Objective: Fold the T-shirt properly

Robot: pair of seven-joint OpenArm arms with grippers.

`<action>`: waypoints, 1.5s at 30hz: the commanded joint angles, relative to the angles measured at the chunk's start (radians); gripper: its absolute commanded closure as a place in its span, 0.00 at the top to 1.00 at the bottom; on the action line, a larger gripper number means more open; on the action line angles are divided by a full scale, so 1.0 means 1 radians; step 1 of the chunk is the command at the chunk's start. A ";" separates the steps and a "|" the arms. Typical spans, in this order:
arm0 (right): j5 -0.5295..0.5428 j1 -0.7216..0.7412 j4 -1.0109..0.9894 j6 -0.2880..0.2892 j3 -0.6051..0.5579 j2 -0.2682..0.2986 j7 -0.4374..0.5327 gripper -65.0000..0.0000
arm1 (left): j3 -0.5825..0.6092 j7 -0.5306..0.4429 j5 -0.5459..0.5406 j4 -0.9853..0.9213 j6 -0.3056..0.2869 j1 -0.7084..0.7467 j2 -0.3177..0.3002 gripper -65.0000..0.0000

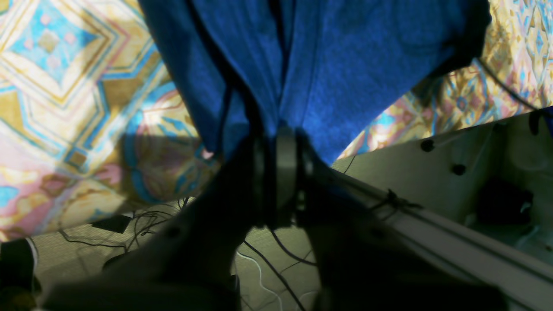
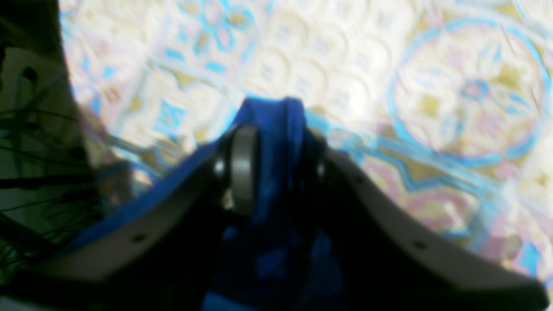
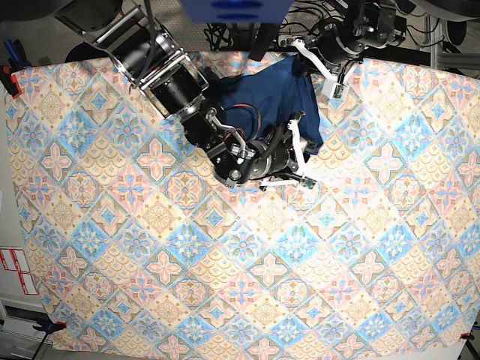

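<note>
- T-shirt [image 3: 274,94] lies bunched at the far edge of the patterned tablecloth [image 3: 225,285], near the middle of that edge, with both arms on it.
- Left gripper [image 1: 281,142] sits at the table's far edge, jaws nearly together, blue cloth gathered right at the tips. Fabric fans away from them in converging creases, so it looks pinched there, likely to keep that end anchored.
- Right gripper [image 2: 272,142] is over the near side of the shirt. A fold of blue cloth stands up between the jaws. The wrist view is blurred; whether the jaws press the cloth or have slackened cannot be told.
- Judgement: each arm takes an opposite end so the cloth can be drawn out or carried over in a fold; with the garment this crumpled, spreading seems the nearer need.
- Shirt's look: deep navy, slightly heathered knit, no print. In the base view it is a compact dark mass, partly hidden under the right arm [image 3: 187,97]; no sleeve or collar can be made out.
- In the left wrist view, one edge hangs off the table.
</note>
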 commanded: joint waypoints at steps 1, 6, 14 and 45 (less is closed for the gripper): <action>0.018 0.027 0.020 0.006 0.003 -0.015 0.024 0.29 | -0.003 -0.009 -0.008 0.022 -0.005 0.011 -0.004 0.18; 0.018 0.047 0.051 0.006 0.032 0.014 0.024 0.30 | -0.006 -0.012 -0.010 0.068 -0.004 0.050 -0.004 0.57; 0.018 0.048 0.130 0.006 0.215 0.049 0.016 0.30 | -0.072 -0.015 -0.019 0.134 -0.004 0.129 0.002 0.82; -0.402 0.108 -0.216 0.004 0.057 0.124 0.193 0.03 | 0.235 -0.009 -0.008 -0.041 0.105 -0.089 -0.004 0.21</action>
